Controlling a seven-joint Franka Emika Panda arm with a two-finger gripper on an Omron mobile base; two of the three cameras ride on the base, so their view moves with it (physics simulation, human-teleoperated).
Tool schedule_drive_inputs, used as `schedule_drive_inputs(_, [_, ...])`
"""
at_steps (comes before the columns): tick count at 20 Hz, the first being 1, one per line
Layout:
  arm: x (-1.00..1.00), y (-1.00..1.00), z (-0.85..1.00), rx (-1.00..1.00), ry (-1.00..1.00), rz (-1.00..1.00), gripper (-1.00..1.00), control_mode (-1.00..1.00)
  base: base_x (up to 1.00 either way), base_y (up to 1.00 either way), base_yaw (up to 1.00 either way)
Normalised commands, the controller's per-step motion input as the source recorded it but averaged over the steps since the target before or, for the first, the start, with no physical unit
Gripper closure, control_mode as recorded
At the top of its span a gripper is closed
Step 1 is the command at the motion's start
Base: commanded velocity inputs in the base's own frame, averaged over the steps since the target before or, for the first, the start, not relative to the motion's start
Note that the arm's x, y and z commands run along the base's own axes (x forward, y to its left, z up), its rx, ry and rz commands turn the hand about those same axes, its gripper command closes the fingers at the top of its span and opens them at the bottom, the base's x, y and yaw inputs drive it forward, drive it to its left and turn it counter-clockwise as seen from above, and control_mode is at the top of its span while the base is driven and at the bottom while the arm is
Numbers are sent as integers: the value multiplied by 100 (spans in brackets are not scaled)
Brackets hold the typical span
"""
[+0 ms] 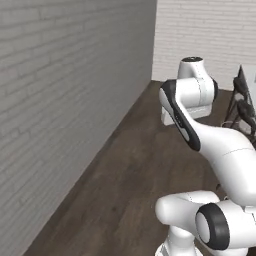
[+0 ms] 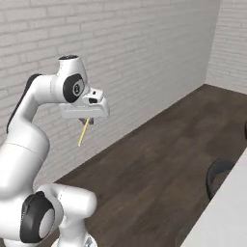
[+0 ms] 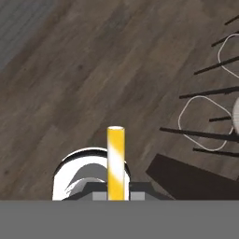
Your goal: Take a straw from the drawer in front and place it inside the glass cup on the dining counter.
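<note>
Nearest to us, in the hand view, the straw (image 3: 115,161) rises from between our jaws toward twelve o'clock, yellow and upright in that frame, with the jaws closed narrow on its lower end. In the right base view the gripper (image 2: 87,120) hangs under the wrist at about ten o'clock of the frame, and the straw (image 2: 84,132) slants down out of it over the dark wood floor (image 2: 159,159), well clear of the boards.

Further out, at four to five o'clock of that view, a pale slab edge (image 2: 226,212) shows, which we take to be the dining desk. A dark round stool seat (image 2: 219,173) stands just beside it. The brick wall (image 2: 144,58) closes the scene behind. We cannot make out the glass cup.

Judging the risks: we hold the straw near one end, so a quick swing could make it pivot or slip in so thin a grip. With the long free end pointing down, it could strike the slab edge or the stool as we turn toward the desk. A tilted straw may also miss a small cup mouth.
</note>
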Motion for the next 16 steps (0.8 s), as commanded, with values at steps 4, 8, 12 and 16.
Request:
schedule_drive_inputs(4, [0, 0, 0, 0, 0, 0, 100, 100, 60, 13, -66])
schedule_drive_inputs(8, [0, 0, 0, 0, 0, 0, 100, 100, 60, 48, -65])
schedule_drive_inputs(12, [0, 0, 0, 0, 0, 0, 100, 100, 54, 80, -60])
schedule_drive_inputs(16, [0, 0, 0, 0, 0, 0, 100, 100, 43, 94, -56])
